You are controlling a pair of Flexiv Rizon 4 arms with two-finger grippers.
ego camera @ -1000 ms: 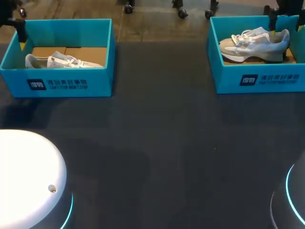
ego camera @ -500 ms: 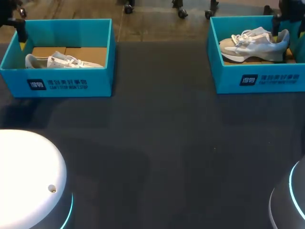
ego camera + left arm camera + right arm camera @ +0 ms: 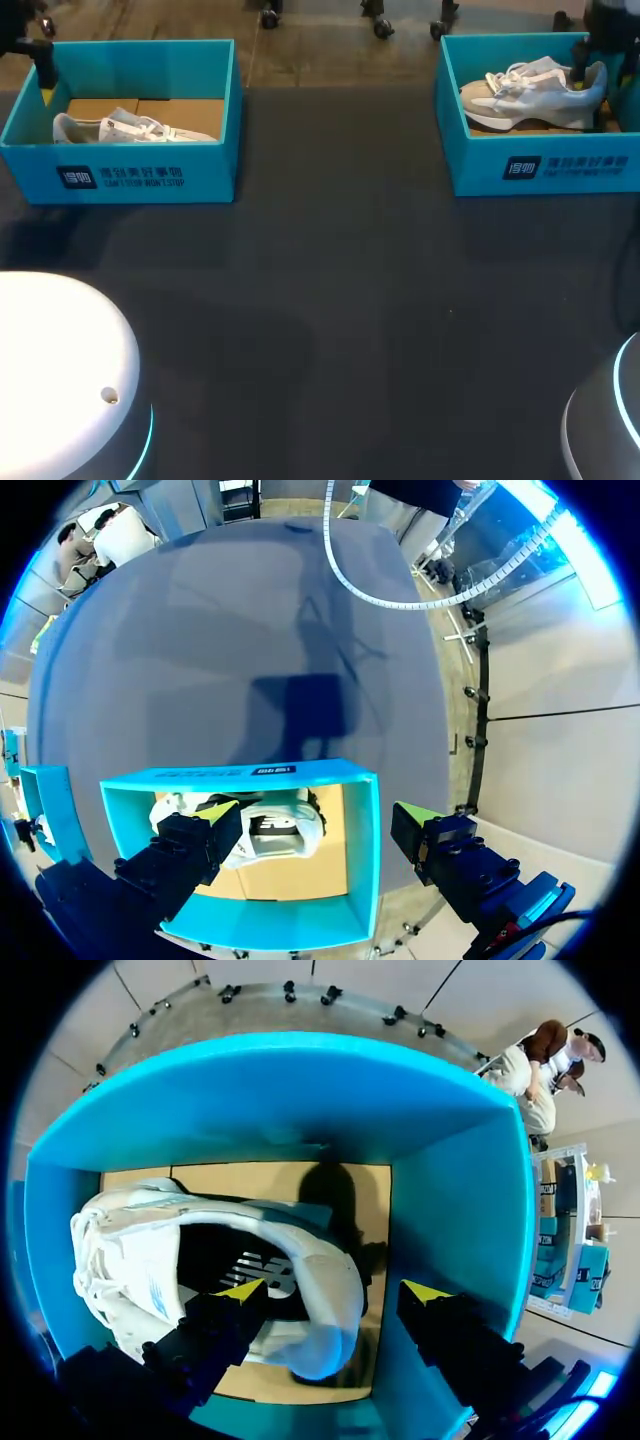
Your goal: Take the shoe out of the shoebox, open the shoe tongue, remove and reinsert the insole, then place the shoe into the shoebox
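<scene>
A wide dark table carries everything, and the blue right shoebox stands at its far right corner. A matching left shoebox sits well apart from the right shoebox, at the opposite far corner, also with no lid on.

Inside the right shoebox lies the pale grey-and-white shoe, resting on the brown cardboard floor. Its laced toe points toward the end nearer the left shoebox, and its heel is at the other end. A second shoe, white, lies low in the left shoebox.

The right gripper hangs down into the right shoebox at the shoe's heel. Its fingers are spread: one yellow tip is over the dark opening of the shoe, and the other is outside the heel, close to the box's end wall. The heel rim sits between them, but I cannot see either finger pressing on it.

Far from the right shoebox, the left gripper hovers above the left shoebox, fingers spread wide, one tip over the second shoe and the other beyond the box's wall.
</scene>
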